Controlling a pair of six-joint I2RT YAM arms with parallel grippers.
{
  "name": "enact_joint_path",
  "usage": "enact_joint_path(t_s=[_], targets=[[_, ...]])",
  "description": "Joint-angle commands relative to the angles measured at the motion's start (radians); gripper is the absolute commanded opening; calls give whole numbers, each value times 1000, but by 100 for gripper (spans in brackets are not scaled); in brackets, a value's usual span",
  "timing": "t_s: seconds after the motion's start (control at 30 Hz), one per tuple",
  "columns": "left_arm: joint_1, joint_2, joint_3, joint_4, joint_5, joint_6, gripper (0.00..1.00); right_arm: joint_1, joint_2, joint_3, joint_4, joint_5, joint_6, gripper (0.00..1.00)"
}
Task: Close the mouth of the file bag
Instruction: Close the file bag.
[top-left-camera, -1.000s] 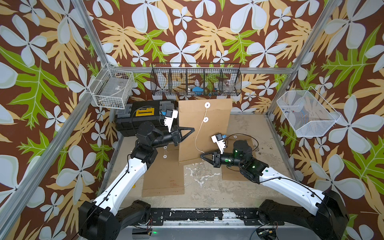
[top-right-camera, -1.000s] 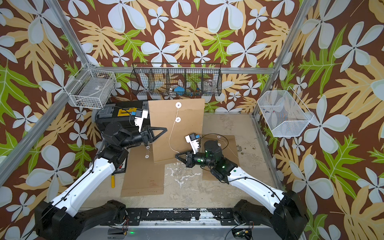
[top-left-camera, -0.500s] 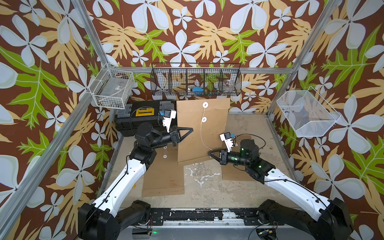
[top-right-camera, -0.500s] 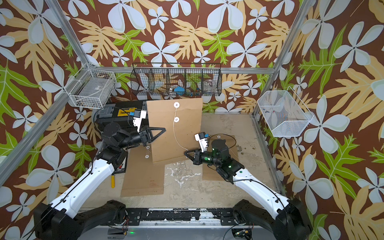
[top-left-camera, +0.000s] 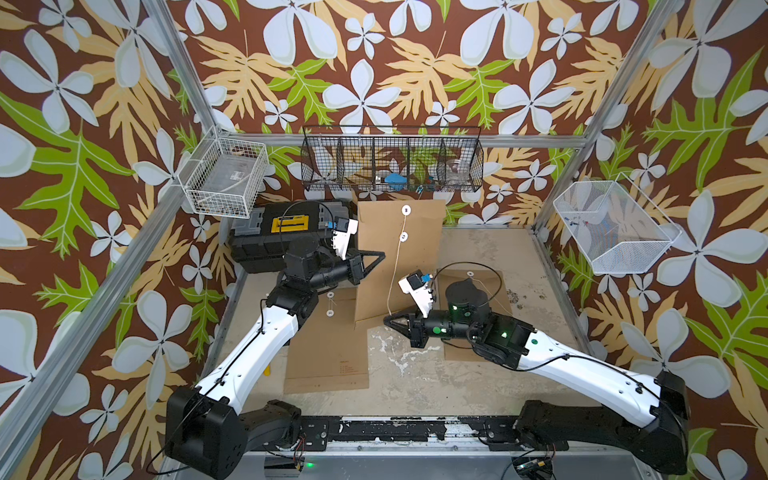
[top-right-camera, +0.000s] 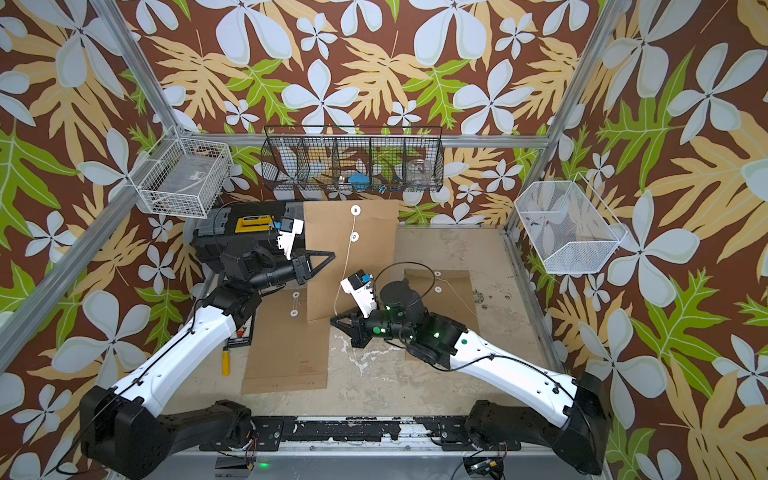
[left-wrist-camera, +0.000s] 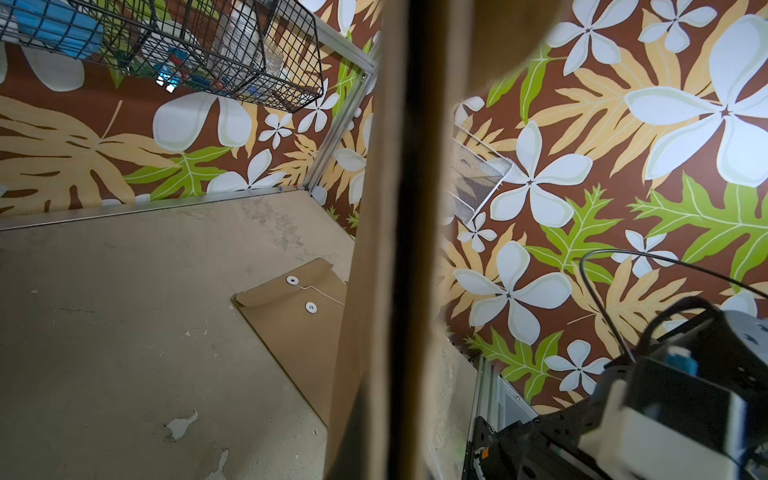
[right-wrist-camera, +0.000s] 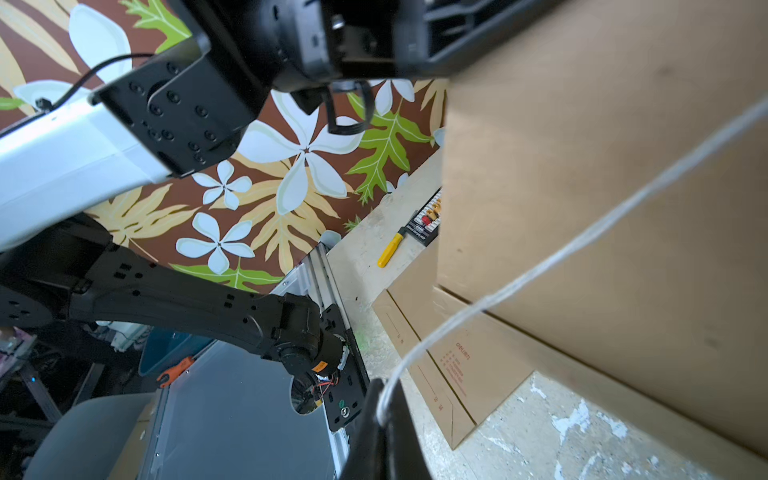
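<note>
The file bag (top-left-camera: 411, 257) (top-right-camera: 357, 266) is held upright near the back of the counter (top-left-camera: 415, 374), its flap end uppermost below the black wire basket (top-left-camera: 390, 162) and its two white discs, upper (top-left-camera: 406, 210) and lower (top-left-camera: 403, 236), facing the cameras. The left arm (top-left-camera: 257, 353) is raised from its base at the near left corner, the white link sloping up and back. The wrist is bent so that the left claw (top-left-camera: 381, 255) (top-right-camera: 330, 254) points sideways across the counter; this claw is clamped on the bag's left edge, about halfway up. In the left wrist view that brown edge (left-wrist-camera: 370, 291) is seen running through the middle of the picture. The right arm (top-left-camera: 582, 370) is stretched from the near right corner, its forearm nearly level. The right claw (top-left-camera: 388, 320) (top-right-camera: 334, 321) is pointed toward the bag's lower edge, well above the counter. Its jaws are closed on the end of the white string (top-left-camera: 395, 270) (right-wrist-camera: 582, 237) – the pinch is shown plainly in the right wrist view (right-wrist-camera: 384, 415). From the discs the string is drawn down across the bag's face to that claw. A second bag (top-left-camera: 328, 353) is laid flat below the left arm, and a third (top-left-camera: 490, 286) lies flat behind the right wrist. A black toolbox (top-left-camera: 270, 237) is set at the back left.
</note>
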Motion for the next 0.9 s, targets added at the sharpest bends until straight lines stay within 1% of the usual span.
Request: enact_joint_path(t_s=[0.0, 0.13, 0.3, 0.47, 0.63, 0.87], targets=[[-12, 9, 16, 7, 3, 41, 0, 38, 38, 34, -12, 30, -62, 0], [-21, 24, 29, 5, 11, 51, 0, 74, 93, 66, 12, -8, -69, 0], [-24, 26, 45, 1, 48, 63, 0, 77, 125, 58, 31, -36, -57, 0], [-24, 7, 51, 8, 132, 72, 0, 7, 132, 30, 10, -53, -31, 0], [-32, -22, 51, 10, 219, 89, 0, -54, 123, 38, -45, -56, -46, 0], [-40, -53, 45, 9, 268, 97, 0, -81, 114, 32, -83, -57, -46, 0]])
